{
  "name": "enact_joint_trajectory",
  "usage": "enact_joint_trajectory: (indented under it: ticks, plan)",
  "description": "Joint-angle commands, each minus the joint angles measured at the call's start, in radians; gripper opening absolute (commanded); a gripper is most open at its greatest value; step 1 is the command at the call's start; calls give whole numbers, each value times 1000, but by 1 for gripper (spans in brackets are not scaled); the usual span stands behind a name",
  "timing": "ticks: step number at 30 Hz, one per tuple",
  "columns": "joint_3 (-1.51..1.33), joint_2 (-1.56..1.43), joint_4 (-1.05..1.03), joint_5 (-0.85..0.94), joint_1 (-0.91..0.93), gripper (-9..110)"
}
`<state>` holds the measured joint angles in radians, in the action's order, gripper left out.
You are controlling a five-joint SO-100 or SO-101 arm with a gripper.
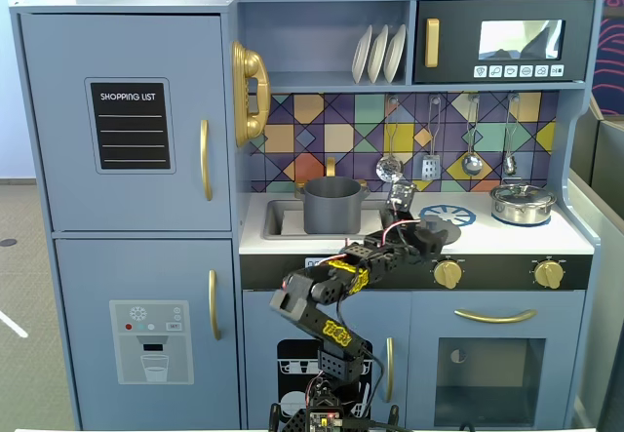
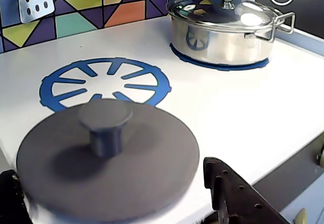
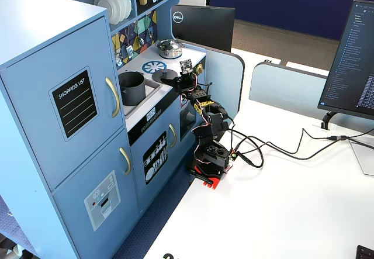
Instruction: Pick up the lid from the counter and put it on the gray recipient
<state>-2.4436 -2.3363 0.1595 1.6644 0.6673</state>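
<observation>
In the wrist view the lid (image 2: 106, 163) is blurred, its lower left edge apparently cut off; gripper (image 2: 116, 204) fingertips lie inside the frame.

Two pots (image 1: 331, 205), two lids (image 2: 109, 158), three plates (image 1: 378, 54).

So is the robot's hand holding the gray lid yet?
Gripper: open, not holding anything yet. Its fingers sit on either side of the lid, which lies flat on the counter.

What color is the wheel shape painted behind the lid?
Blue burner ring on white, clearest in the wrist view.
</observation>
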Motion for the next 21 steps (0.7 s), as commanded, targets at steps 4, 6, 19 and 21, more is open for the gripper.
enact_joint_trajectory:
  ticks: [4,6,19,21]
  plan:
    - [141,118,87,-3,-38,37]
    - [164,158,107,-5,-43,37]
    - [325,419,187,-20,-74,33]
    - [341,453,207,-21,-80,32]
